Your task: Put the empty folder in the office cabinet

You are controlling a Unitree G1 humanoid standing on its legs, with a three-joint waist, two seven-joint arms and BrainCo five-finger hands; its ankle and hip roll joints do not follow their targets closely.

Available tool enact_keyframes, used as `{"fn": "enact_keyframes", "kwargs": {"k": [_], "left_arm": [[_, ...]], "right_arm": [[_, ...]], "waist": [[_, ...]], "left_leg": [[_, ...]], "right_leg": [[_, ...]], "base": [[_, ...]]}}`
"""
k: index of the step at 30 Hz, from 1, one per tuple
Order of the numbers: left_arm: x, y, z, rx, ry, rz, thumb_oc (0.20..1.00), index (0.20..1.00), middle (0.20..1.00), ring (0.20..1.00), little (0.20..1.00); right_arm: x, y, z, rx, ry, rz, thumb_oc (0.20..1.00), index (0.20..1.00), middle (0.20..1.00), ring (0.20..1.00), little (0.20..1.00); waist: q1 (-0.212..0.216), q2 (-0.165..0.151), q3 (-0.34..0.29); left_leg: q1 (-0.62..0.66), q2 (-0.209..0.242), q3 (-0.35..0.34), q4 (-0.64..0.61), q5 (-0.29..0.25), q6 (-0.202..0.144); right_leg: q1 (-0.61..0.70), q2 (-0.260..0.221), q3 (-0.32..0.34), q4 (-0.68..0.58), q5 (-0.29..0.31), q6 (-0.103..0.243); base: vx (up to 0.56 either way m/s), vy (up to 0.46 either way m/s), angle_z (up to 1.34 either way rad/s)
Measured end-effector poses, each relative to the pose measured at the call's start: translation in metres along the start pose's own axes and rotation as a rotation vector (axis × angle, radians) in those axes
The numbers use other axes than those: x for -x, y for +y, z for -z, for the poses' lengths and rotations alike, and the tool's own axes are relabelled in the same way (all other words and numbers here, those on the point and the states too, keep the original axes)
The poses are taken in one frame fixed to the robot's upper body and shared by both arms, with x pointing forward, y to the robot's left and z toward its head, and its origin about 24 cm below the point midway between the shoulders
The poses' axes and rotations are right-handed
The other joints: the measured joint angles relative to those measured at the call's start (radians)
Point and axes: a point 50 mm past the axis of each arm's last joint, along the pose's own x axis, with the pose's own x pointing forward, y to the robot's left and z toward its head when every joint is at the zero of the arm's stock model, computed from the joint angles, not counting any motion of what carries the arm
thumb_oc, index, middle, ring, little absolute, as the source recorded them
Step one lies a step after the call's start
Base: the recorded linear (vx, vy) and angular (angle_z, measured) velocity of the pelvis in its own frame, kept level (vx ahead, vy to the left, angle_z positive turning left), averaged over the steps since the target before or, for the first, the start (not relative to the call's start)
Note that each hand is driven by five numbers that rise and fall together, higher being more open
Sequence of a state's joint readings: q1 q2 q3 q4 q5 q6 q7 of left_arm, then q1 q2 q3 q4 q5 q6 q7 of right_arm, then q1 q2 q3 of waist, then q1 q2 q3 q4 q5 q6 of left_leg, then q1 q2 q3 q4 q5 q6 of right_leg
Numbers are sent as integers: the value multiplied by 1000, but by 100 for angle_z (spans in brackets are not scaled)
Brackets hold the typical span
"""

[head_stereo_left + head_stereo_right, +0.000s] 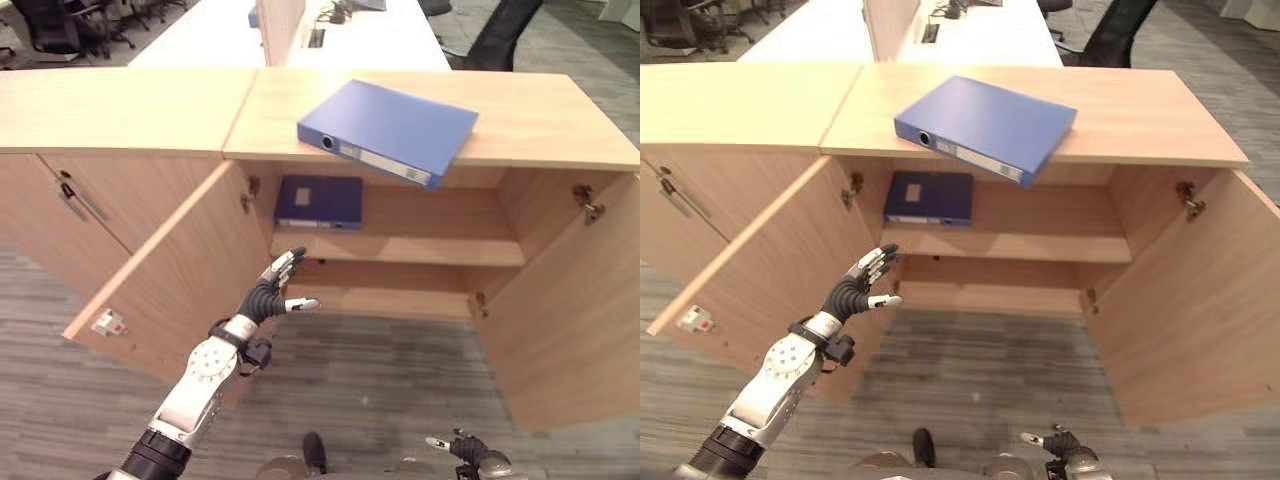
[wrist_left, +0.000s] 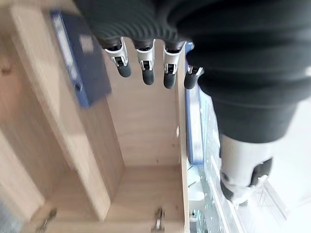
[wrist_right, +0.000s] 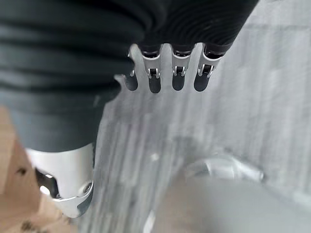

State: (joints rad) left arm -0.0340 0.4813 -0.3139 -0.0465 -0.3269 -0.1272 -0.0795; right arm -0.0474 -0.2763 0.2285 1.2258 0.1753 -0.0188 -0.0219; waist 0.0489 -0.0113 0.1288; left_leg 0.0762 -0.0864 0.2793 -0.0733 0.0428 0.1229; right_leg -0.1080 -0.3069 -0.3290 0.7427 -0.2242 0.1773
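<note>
Left eye view shows the left hand (image 1: 268, 295) open and empty before the cabinet (image 1: 400, 250), so reaching up for the blue folder (image 1: 390, 130) on top comes next.

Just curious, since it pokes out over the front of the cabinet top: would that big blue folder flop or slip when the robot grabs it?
The blue folder looks boxy and stiff, so probably no flopping. Its corner overhangs the cabinet top, so a push could tip it off. The smooth cover may slip.
</note>
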Motion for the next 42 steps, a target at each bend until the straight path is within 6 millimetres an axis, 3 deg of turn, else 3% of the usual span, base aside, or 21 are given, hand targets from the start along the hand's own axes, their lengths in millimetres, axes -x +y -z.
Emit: {"fn": "enact_keyframes", "kwargs": {"k": [1,2,4,6,8,9,10,11,15,20,25,26,29,30,31,32,33,35,36,38,42], "left_arm": [[0,0,0,0,1,1,1000,1000,1000,1000,1000],[0,0,0,-2,0,0,1000,1000,1000,1000,1000],[-1,0,-2,-6,-5,8,1000,1000,1000,1000,1000],[1,3,0,-14,7,8,1000,1000,1000,1000,1000],[7,5,2,-31,25,18,1000,1000,1000,1000,1000],[9,5,4,-32,34,19,1000,1000,1000,1000,1000],[12,5,7,-28,49,20,1000,1000,1000,1000,1000],[13,3,9,-19,52,21,1000,1000,1000,1000,1000],[9,-5,8,3,37,38,1000,1000,1000,1000,1000],[5,-10,6,26,17,42,1000,1000,1000,1000,1000],[1,-16,4,46,13,70,1000,1000,1000,1000,1000],[1,-17,4,44,10,76,1000,1000,1000,1000,1000],[-1,-17,1,39,1,81,1000,1000,1000,1000,1000],[-1,-17,1,39,-2,83,1000,1000,1000,1000,1000],[-2,-20,-2,43,-15,88,1000,1000,1000,1000,1000],[-3,-16,-6,24,-30,88,1000,1000,1000,1000,1000],[-2,-14,-8,10,-33,88,1000,1000,1000,1000,1000],[3,-11,-9,4,-29,75,1000,1000,1000,1000,1000],[6,-5,-18,-17,-58,64,1000,1000,1000,1000,1000],[9,4,-32,-23,-128,9,1000,1000,1000,1000,1000],[26,27,-60,-93,-254,-137,1000,1000,1000,1000,1000]], "right_arm": [[0,0,0,0,1,0,1000,1000,1000,1000,1000],[0,-1,-3,-15,-10,4,1000,1000,1000,1000,1000],[-1,-2,-5,-35,-22,8,1000,1000,1000,1000,1000],[0,-1,-4,-37,-19,8,1000,1000,1000,1000,1000],[0,2,-4,-39,-20,0,1000,1000,1000,1000,1000],[-1,4,-4,-41,-18,-5,1000,1000,1000,1000,1000],[0,8,-1,-45,-14,-15,1000,1000,1000,1000,1000],[0,9,1,-45,-7,-16,1000,1000,1000,1000,1000],[1,8,7,-42,10,-14,1000,1000,1000,1000,1000],[3,0,19,-40,48,9,1000,1000,1000,1000,1000],[3,-8,18,-46,45,40,1000,1000,1000,1000,1000],[3,-10,17,-60,42,51,1000,1000,1000,1000,1000],[3,-15,14,-71,35,66,1000,1000,1000,1000,1000],[2,-16,11,-68,28,66,1000,1000,1000,1000,1000],[2,-19,9,-64,32,75,1000,1000,1000,1000,1000],[1,-14,7,-68,27,64,1000,1000,1000,1000,1000],[1,-9,9,-70,27,50,1000,1000,1000,1000,1000],[1,-13,7,-76,19,60,1000,1000,1000,1000,1000],[1,-15,5,-84,12,68,1000,1000,1000,1000,1000],[1,-14,8,-89,20,64,1000,1000,1000,1000,1000],[3,-8,15,-84,25,47,1000,1000,1000,1000,1000]], "waist": [[-5,10,-4],[-10,38,0],[-36,54,4],[-34,37,-1],[-33,-1,-9],[-33,-16,-17],[-37,-44,-32],[-38,-45,-32],[-50,-14,-22],[-58,-8,-11],[-64,-37,25],[-60,-42,34],[-56,-44,57],[-56,-31,58],[-37,13,61],[-26,-8,74],[-35,-44,74],[-34,-26,78],[-32,-7,79],[-35,12,71],[-29,23,63]], "left_leg": [[5,-2,-15,-1,-4,1],[6,6,-48,-2,-11,0],[6,20,-96,-2,-6,-7],[19,23,-105,-2,-13,-20],[36,24,-108,-4,-28,-47],[38,22,-107,-9,-29,-55],[43,21,-109,-8,-42,-78],[52,31,-110,-10,-41,-91],[53,133,-129,6,-45,-158],[38,217,-170,65,-57,-195],[-61,250,-176,215,-50,-188],[-68,242,-148,226,-50,-180],[-71,164,-202,187,-76,-171],[-76,157,-203,163,-81,-164],[-93,181,-210,135,-68,-188],[-109,167,-199,164,-83,-187],[-118,136,-205,184,-86,-186],[-118,141,-215,170,-78,-178],[-102,145,-214,147,-53,-173],[-85,142,-210,134,-55,-171],[-57,139,-200,128,-57,-167]], "right_leg": [[-10,-22,4,-6,1,4],[-23,-21,22,-103,-2,-6],[-24,13,111,-297,9,2],[-43,25,134,-375,40,22],[-66,59,213,-488,122,35],[-66,71,226,-528,157,28],[-59,84,239,-567,233,-10],[-54,95,235,-586,271,-21],[24,200,187,-698,307,-82],[89,277,134,-768,305,-126],[76,293,85,-733,266,-190],[62,295,84,-710,257,-204],[37,281,95,-683,250,-213],[36,287,93,-694,249,-211],[-10,321,78,-594,214,-232],[-57,294,85,-429,147,-230],[-54,265,119,-406,60,-220],[-45,279,123,-442,84,-217],[-31,287,124,-462,95,-219],[-4,286,126,-478,96,-216],[22,286,129,-510,102,-207]], "base": [[58,-148,53],[55,-203,75],[55,-153,80],[100,-186,34],[93,-204,7],[94,-273,-3],[92,-275,-3],[151,-351,-15],[131,-296,1],[105,-331,21],[22,-177,29],[72,-66,19],[79,-15,-3],[66,-11,-13],[72,4,-23],[100,21,-5],[143,49,23],[164,61,18],[190,82,-10],[165,80,-4],[74,28,-4]]}}
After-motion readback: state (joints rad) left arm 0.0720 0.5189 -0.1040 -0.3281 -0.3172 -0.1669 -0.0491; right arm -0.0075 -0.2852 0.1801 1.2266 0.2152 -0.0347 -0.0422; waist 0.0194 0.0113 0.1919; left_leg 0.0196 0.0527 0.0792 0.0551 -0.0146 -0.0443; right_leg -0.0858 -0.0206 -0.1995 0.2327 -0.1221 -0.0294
